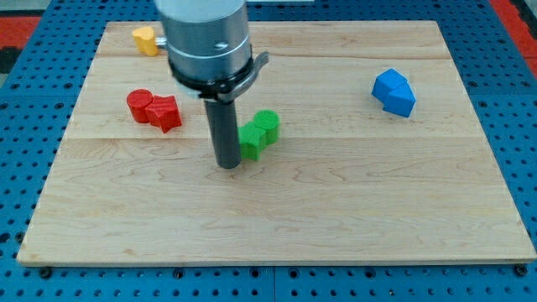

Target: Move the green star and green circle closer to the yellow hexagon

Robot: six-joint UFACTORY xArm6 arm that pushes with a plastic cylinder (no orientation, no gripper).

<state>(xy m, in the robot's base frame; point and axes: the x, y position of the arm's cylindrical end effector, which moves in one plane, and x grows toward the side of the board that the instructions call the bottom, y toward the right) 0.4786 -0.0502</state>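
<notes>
The green star (252,140) and the green circle (267,123) lie touching each other near the middle of the wooden board (336,210). My tip (228,165) rests on the board just left of the green star, close to its lower left edge. The yellow hexagon (146,39) sits at the view's top left, partly behind the arm's grey housing (207,42). It is far from the green pair.
A red circle (138,104) and a red star (166,112) lie together at the view's left. Two blue blocks (393,91) sit joined at the view's right. A blue pegboard (25,101) surrounds the board.
</notes>
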